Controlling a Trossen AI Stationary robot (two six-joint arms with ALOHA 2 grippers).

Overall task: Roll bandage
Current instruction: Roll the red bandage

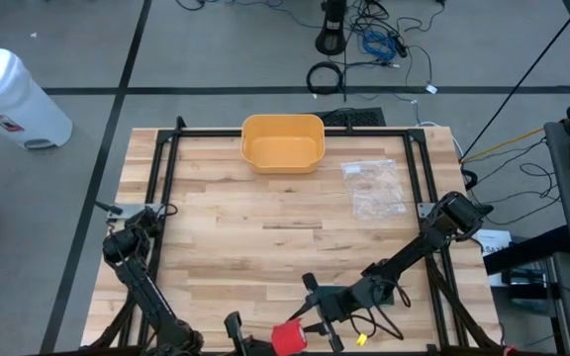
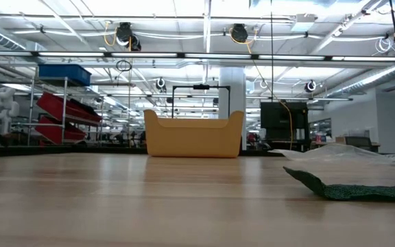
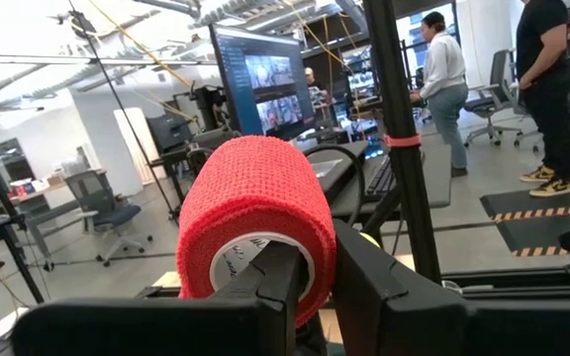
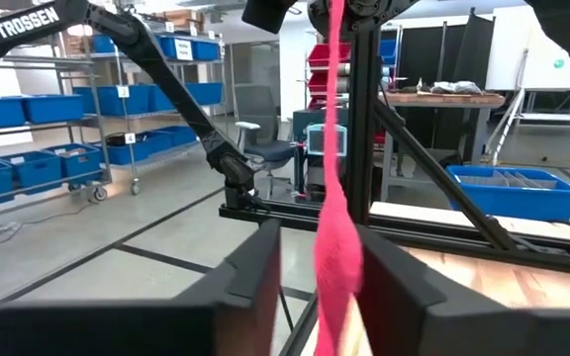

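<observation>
Two grippers work close together at the near edge of the table (image 1: 216,247). On the left, the left gripper (image 3: 317,287) is clamped on the red bandage roll (image 3: 255,213), its fingers pinching through the cardboard core and against the outer wrap, with the roll held up off the wood. Just to its right, the right gripper (image 4: 323,282) is held well up with the loose bandage tail (image 4: 336,237) hanging as a thin pink strip between its fingers; those fingers stand apart on either side of the strip, and I cannot tell whether they touch it.

Farther off, the yellow bin (image 1: 282,141) sits at the far middle and a clear plastic bag (image 1: 374,186) lies to its right.

The main risk, as I judge it, is the tail slipping free: it hangs narrow and bunched, so a close that lands off-centre could miss it. Pulling too hard against the roll could also drag it out of the left fingers' hold.
</observation>
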